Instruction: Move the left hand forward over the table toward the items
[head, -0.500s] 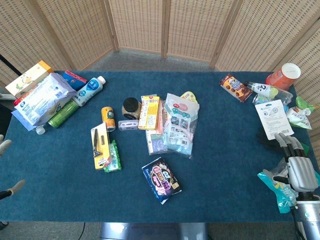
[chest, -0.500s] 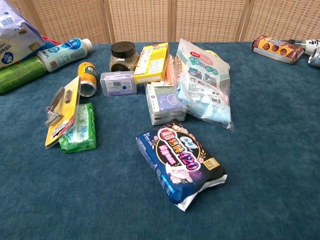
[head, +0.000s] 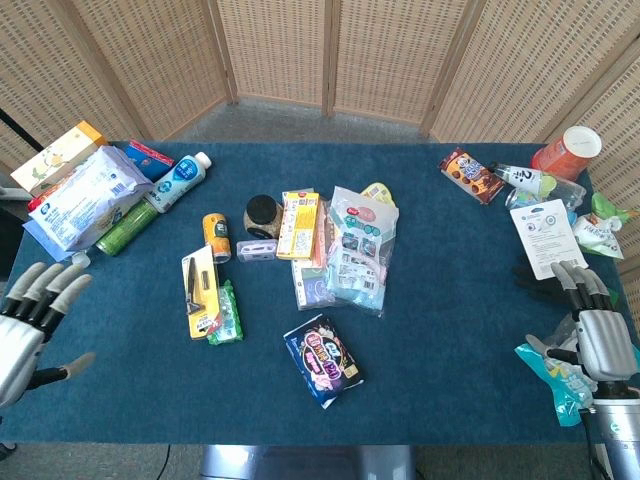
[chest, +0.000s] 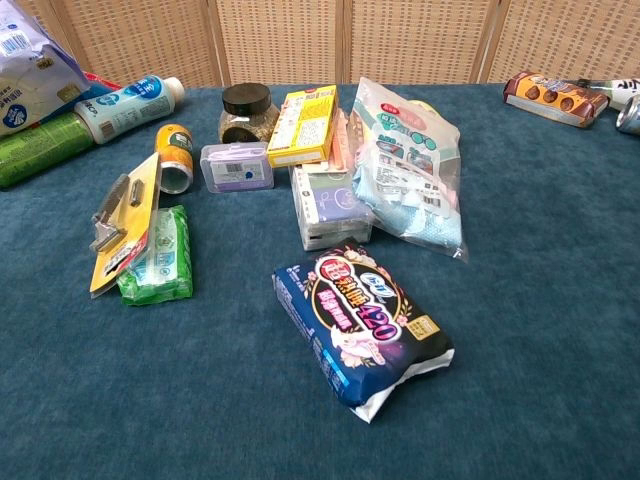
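My left hand (head: 30, 325) hovers over the table's near left corner in the head view, fingers spread and holding nothing. It lies left of the yellow razor card (head: 200, 291) and green pack (head: 226, 315). Further right lie a dark blue pad pack (head: 322, 359), a yellow can (head: 215, 236), a dark-lidded jar (head: 262, 213), a yellow box (head: 298, 224) and clear bagged items (head: 357, 250). My right hand (head: 592, 330) rests open at the near right edge beside a teal packet (head: 553, 375). The chest view shows neither hand.
The blue table (head: 440, 320) carries a white bag (head: 78, 197), a green bottle (head: 126, 229) and a blue-white bottle (head: 180, 180) at the far left. Snacks (head: 471, 175), an orange cup (head: 566, 152) and a white card (head: 547, 235) sit far right. Wicker screens (head: 330, 50) stand behind.
My left hand has come forward from the left edge into full view over the near left corner. The right hand has barely moved; the items lie as before.
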